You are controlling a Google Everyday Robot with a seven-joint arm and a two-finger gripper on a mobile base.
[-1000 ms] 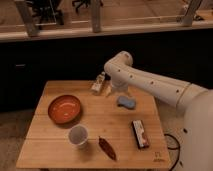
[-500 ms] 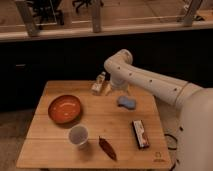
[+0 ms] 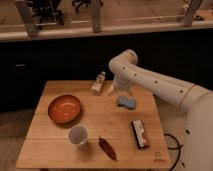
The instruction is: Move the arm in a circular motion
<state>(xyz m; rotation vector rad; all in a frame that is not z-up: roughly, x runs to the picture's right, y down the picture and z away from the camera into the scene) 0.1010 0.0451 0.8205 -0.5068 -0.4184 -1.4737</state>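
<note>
Barely shifted in 1 second: arm (image 3: 150, 82) bent over the table (image 3: 55, 145), gripper (image 3: 112, 90) low beside the bottle (image 3: 99, 83), grip open, circle seemingly hardly begun.

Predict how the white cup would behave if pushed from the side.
The cup stands upright and open-topped, so it would probably slide, or tip if pushed near its rim. It looks small, so it is likely light. The gripper is apart from it, near the bottle.

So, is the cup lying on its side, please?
No, the cup stands upright by the bowl; the gripper hangs beside the bottle.
</note>
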